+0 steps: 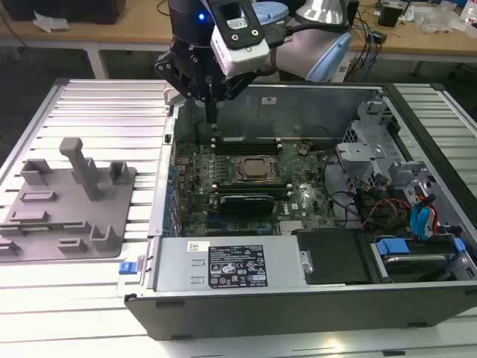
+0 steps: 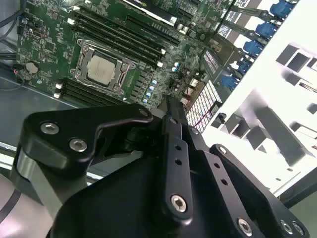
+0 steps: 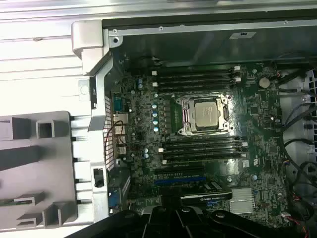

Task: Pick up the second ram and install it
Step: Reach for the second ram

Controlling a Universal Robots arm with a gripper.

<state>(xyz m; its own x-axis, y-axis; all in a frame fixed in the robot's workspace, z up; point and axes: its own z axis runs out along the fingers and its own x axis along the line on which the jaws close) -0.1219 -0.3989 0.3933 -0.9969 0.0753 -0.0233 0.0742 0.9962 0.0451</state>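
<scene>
Hovering in the upper middle of the exterior view, the gripper [image 1: 214, 121], clenched, hangs over the memory slots [image 1: 261, 140] just above the processor socket [image 1: 257, 168].

text: none legible | label [image 1: 237, 266] on power supply [image 1: 179, 262] | print too small

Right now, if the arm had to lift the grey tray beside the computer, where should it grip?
Probably the tall post on the grey tray, from straight above, gripping across its narrow sides. It stands clear of the lower blocks, while the tray itself lies flat on the slatted table.
</scene>
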